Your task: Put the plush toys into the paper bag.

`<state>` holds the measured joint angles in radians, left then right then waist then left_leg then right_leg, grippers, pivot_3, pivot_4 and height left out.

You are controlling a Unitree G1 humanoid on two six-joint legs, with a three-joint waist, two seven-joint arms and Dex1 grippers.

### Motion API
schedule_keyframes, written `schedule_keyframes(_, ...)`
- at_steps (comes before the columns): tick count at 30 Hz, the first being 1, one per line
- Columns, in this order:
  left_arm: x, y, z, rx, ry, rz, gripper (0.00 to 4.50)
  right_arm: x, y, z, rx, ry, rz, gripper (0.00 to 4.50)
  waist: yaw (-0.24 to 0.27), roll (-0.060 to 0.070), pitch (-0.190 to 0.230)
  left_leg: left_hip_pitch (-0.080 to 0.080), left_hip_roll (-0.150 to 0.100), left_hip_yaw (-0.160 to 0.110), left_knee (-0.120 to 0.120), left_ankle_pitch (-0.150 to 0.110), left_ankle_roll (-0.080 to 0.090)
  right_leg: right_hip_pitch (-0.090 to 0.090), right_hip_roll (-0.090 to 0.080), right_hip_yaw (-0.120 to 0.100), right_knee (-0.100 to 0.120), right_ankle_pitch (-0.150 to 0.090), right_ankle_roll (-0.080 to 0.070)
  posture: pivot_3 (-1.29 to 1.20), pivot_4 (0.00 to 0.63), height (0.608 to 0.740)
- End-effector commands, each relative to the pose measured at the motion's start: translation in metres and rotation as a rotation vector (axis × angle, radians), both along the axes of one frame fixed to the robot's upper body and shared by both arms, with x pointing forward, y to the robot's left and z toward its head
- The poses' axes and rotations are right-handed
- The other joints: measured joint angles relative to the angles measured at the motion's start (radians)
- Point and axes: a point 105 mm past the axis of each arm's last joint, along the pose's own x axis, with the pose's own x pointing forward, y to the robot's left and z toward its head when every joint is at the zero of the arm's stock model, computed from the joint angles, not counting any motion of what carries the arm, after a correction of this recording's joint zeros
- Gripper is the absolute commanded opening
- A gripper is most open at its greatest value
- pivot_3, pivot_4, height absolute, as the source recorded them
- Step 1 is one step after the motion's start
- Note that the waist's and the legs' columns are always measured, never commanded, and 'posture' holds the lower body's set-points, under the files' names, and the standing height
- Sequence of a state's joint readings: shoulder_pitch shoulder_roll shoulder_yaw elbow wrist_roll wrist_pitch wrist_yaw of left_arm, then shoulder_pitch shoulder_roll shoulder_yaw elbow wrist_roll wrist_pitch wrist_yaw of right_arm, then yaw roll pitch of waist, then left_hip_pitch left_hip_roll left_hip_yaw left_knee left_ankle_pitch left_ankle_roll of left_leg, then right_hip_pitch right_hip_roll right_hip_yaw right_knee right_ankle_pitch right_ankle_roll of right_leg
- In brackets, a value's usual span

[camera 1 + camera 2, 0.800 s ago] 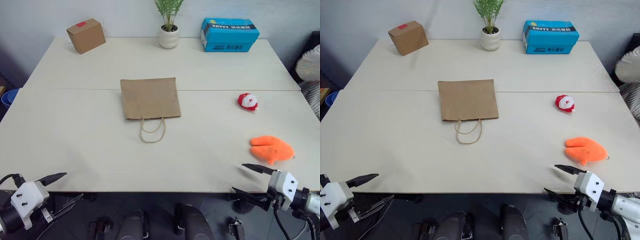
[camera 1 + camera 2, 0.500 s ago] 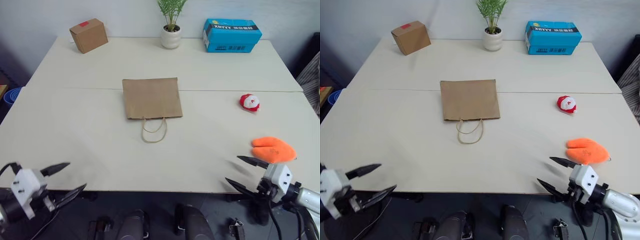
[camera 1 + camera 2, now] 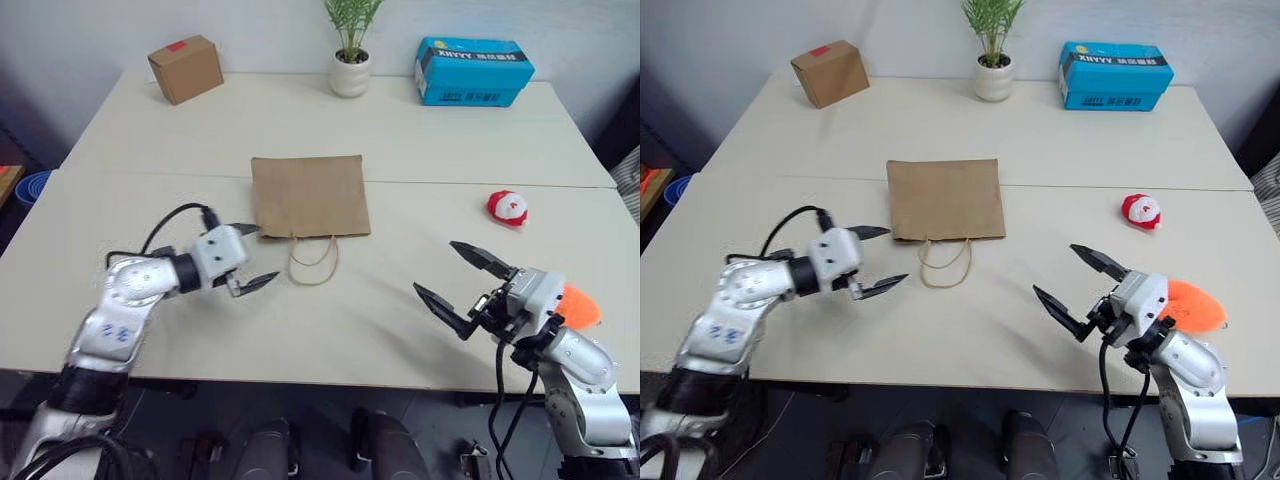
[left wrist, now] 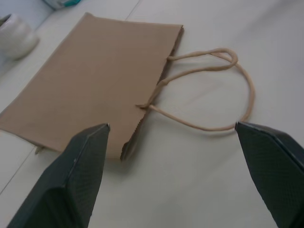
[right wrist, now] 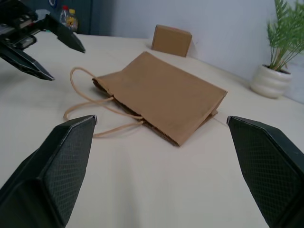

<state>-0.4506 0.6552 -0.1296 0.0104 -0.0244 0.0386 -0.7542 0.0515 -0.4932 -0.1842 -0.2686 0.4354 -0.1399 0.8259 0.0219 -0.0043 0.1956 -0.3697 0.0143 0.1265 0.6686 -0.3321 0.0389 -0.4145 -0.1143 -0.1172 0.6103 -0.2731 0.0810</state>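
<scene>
Head view: left pincer [image 3: 250, 256] gaping wide, hovering just beside flat brown paper bag [image 3: 309, 196] mouth, likely aiming to open it. Right pincer [image 3: 452, 280] gaping, empty; bright orange lobed plush [image 3: 581, 306] sitting just behind it, small round red-and-white plush [image 3: 507, 208] farther beyond.
Left wrist view: tan cord handles [image 4: 216, 90] lying between spread fingers.
Right wrist view: bag lying ahead, flat.

Orange plush toy [image 3: 582, 305] mostly hidden behind right gripper [image 3: 462, 283]; bag's inside not visible.
</scene>
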Motion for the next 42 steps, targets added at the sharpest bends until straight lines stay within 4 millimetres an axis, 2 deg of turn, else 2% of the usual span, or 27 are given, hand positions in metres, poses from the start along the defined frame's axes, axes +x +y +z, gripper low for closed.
schedule_keyframes(1, 0.017, -0.014, 0.007, 0.013, -0.089, -0.021, 3.49, -0.004, 0.0, 0.0, -0.001, -0.032, -0.023, 4.5, -0.002, 0.0, 0.0, 0.0, 0.001, 0.0, 0.0, 0.0, 0.0, 0.0, 0.0, 0.0, 0.0, 0.0, 0.0, 0.0, 0.15, 0.74)
schedule_keyframes(4, 0.022, -0.024, 0.007, 0.021, -0.098, -0.082, 2.58, -0.009, -0.005, -0.007, -0.012, -0.017, -0.051, 4.5, 0.0, 0.0, 0.0, -0.001, 0.001, 0.0, 0.003, 0.0, 0.001, 0.0, 0.0, 0.001, 0.001, 0.0, 0.0, 0.0, 0.15, 0.74)
schedule_keyframes(10, 0.027, -0.04, 0.026, -0.012, -0.102, -0.192, 0.68, -0.013, -0.005, -0.021, -0.042, 0.032, -0.067, 4.5, -0.001, 0.0, 0.0, -0.001, 0.002, -0.001, 0.011, -0.001, 0.002, 0.001, -0.001, 0.003, 0.005, 0.0, 0.001, 0.0, 0.15, 0.74)
schedule_keyframes(12, 0.027, -0.043, 0.04, -0.078, -0.078, -0.226, 0.05, -0.013, 0.003, -0.021, -0.027, 0.062, -0.034, 4.11, -0.003, 0.0, 0.0, -0.001, 0.002, -0.001, 0.012, -0.001, 0.002, 0.001, -0.002, 0.004, 0.007, 0.0, 0.001, 0.0, 0.15, 0.74)
schedule_keyframes(13, 0.027, -0.045, 0.047, -0.128, -0.065, -0.237, 0.0, -0.013, 0.007, -0.021, -0.022, 0.074, -0.018, 3.89, -0.002, -0.001, 0.0, -0.001, 0.002, -0.001, 0.012, -0.001, 0.002, 0.001, -0.002, 0.006, 0.007, 0.0, 0.001, 0.0, 0.15, 0.74)
schedule_keyframes(15, 0.026, -0.049, 0.069, -0.292, -0.002, -0.254, 0.0, -0.009, 0.018, -0.018, -0.013, 0.089, 0.016, 3.17, -0.003, -0.001, 0.0, -0.002, 0.002, -0.002, 0.013, -0.001, 0.002, 0.001, -0.002, 0.006, 0.008, 0.0, 0.001, 0.0, 0.15, 0.74)
schedule_keyframes(18, 0.016, -0.055, 0.087, -0.367, 0.065, -0.322, 0.0, 0.002, 0.038, -0.012, -0.003, 0.11, 0.047, 2.2, -0.012, -0.001, 0.0, -0.002, 0.002, -0.002, 0.014, -0.001, 0.002, 0.001, -0.002, 0.007, 0.008, 0.0, 0.001, 0.0, 0.15, 0.74)
schedule_keyframes(19, 0.012, -0.057, 0.091, -0.378, 0.079, -0.339, 0.0, 0.006, 0.044, -0.011, 0.001, 0.12, 0.053, 1.73, -0.016, -0.001, 0.0, -0.002, 0.003, -0.002, 0.014, -0.001, 0.002, 0.001, -0.002, 0.007, 0.009, 0.0, 0.001, 0.0, 0.15, 0.74)
schedule_keyframes(24, -0.002, -0.069, 0.098, -0.416, 0.122, -0.382, 0.0, 0.043, 0.078, -0.009, 0.004, 0.149, 0.059, 0.02, -0.025, -0.001, 0.0, -0.002, 0.003, -0.003, 0.014, 0.0, 0.001, 0.001, -0.001, 0.006, 0.009, 0.0, 0.0, 0.0, 0.15, 0.74)
schedule_keyframes(28, -0.015, -0.079, 0.1, -0.454, 0.149, -0.422, 0.0, 0.072, 0.108, -0.011, -0.01, 0.161, 0.049, 0.02, -0.027, -0.001, 0.0, -0.002, 0.002, -0.003, 0.014, 0.0, 0.001, 0.0, 0.0, 0.007, 0.01, 0.0, 0.0, 0.0, 0.15, 0.74)
schedule_keyframes(33, -0.031, -0.08, 0.101, -0.478, 0.168, -0.464, 0.0, 0.09, 0.131, -0.017, -0.014, 0.185, 0.013, 0.02, -0.026, -0.001, 0.0, -0.004, 0.002, -0.004, 0.015, 0.0, 0.001, 0.0, 0.0, 0.006, 0.009, 0.0, 0.0, 0.0, 0.15, 0.74)
schedule_keyframes(37, -0.04, -0.076, 0.096, -0.468, 0.18, -0.471, 0.0, 0.104, 0.133, -0.02, -0.01, 0.21, -0.037, 0.02, -0.027, -0.001, 0.0, -0.004, 0.002, -0.004, 0.015, 0.0, 0.0, 0.0, -0.001, 0.006, 0.009, 0.0, 0.0, 0.0, 0.15, 0.74)
schedule_keyframes(41, -0.038, -0.07, 0.107, -0.551, 0.158, -0.446, 0.0, 0.111, 0.132, -0.032, -0.077, 0.239, -0.061, 0.02, -0.029, -0.001, 0.0, -0.004, 0.002, -0.004, 0.015, 0.0, 0.0, 0.0, -0.001, 0.006, 0.009, 0.0, 0.0, 0.0, 0.15, 0.74)
schedule_keyframes(42, -0.036, -0.069, 0.115, -0.615, 0.155, -0.445, 0.0, 0.111, 0.135, -0.036, -0.099, 0.241, -0.056, 0.02, -0.029, -0.001, 0.0, -0.004, 0.002, -0.005, 0.015, 0.0, 0.0, 0.0, -0.001, 0.006, 0.009, 0.0, 0.0, 0.0, 0.15, 0.74)
